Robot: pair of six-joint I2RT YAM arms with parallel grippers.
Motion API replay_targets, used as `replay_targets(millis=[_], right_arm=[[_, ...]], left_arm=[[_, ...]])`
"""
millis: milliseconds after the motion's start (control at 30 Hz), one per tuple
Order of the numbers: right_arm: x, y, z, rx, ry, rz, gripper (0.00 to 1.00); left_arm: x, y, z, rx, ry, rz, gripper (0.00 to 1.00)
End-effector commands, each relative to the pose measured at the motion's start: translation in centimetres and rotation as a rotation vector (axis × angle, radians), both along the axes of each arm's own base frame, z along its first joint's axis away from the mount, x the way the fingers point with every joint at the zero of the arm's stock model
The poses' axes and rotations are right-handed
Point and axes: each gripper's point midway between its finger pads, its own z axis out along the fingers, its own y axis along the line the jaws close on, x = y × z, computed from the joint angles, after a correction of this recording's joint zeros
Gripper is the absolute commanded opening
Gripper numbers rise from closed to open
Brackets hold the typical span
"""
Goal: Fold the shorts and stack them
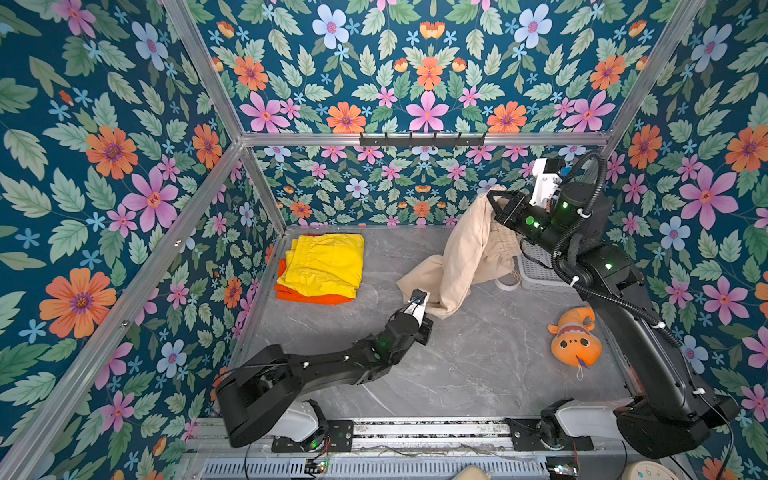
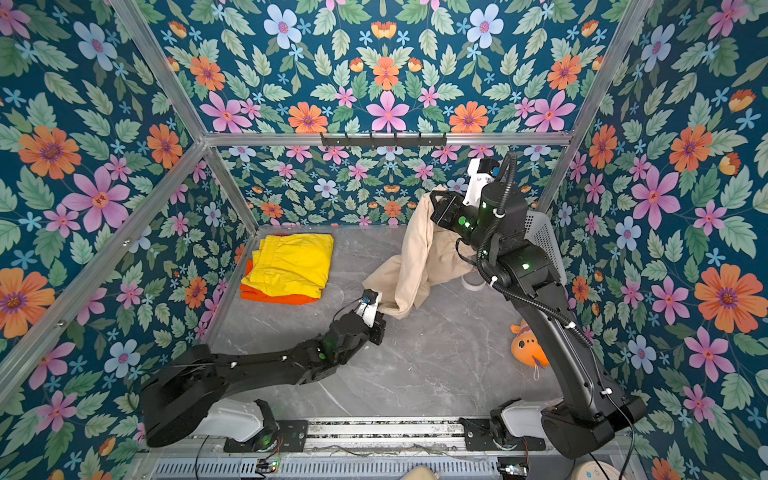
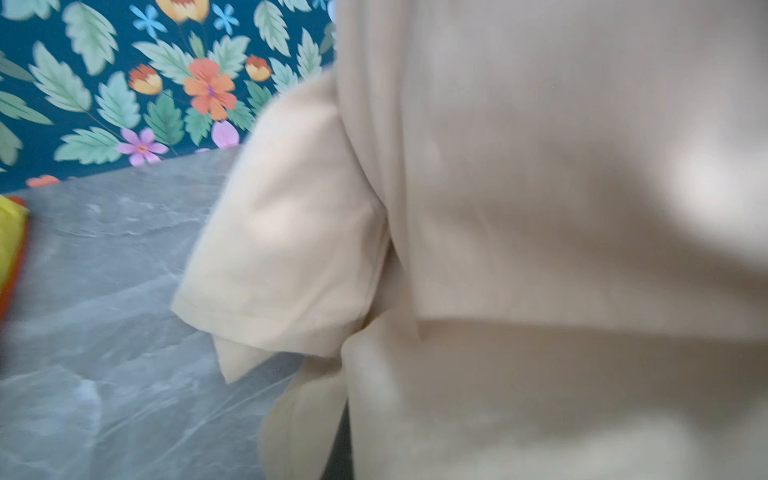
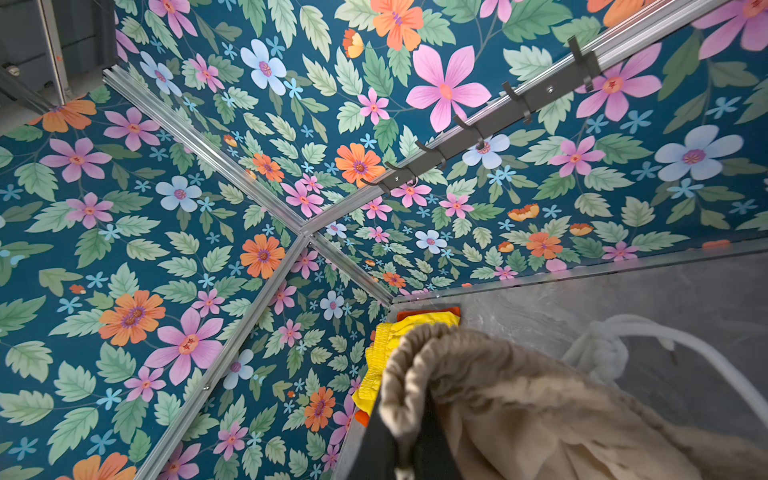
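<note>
On the near right of the grey marble-patterned bench (image 1: 478, 374) lies an orange-and-white plush fish toy (image 1: 575, 338), well apart from the clothes. Further in, just left of centre, the left claw (image 1: 417, 300) reaches in low and meets the bottom hem of one leg of the soft beige fabric shorts (image 1: 465, 257). Its jaws are together. Its fingers are hidden under the wrist camera in both top views and pale cloth fills the left wrist view, so it cannot be told whether they pinch the hem.

The beige fabric shorts hang slanting. The leg ends reach down to the middle of the bench and the body rises toward the far right. There the right claw (image 1: 495, 203), raised well above the bench, is clamped on the gathered elastic waistband, which bunches up close in the right wrist view.

Behind the hanging cloth on the right stands a white slotted plastic basket (image 1: 536, 270), with a white tape roll (image 1: 508, 283) just beside it.

In the far left corner the folded bright yellow shorts (image 1: 328, 264) lie on top of the folded bright orange shorts (image 1: 307, 297), whose edge shows along the near and left sides. Above, a black hook rail (image 1: 422, 139) crosses the far floral wall (image 1: 415, 62).
</note>
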Motion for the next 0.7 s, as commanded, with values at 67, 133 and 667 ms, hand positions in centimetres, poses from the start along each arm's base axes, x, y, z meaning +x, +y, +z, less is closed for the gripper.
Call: replay_targets(millis=[67,133,667], right_arm=[[-1.1,-3.1,0.7,-0.028,0.000,-0.093,0.00],[-2.1,-4.1,1.2,-0.028,-0.006,-0.109,0.00],[-15.2,-2.4,6.4,0.044,-0.128,0.269,0.00]], left_arm=[[0.5,7.9,3.7,0.285,0.019,0.072,0.00],[1.1,11.2,7.9,0.323,-0.028,0.128,0.00],[-2.0,23.9,33.6,0.538,-0.359,0.461,0.00]])
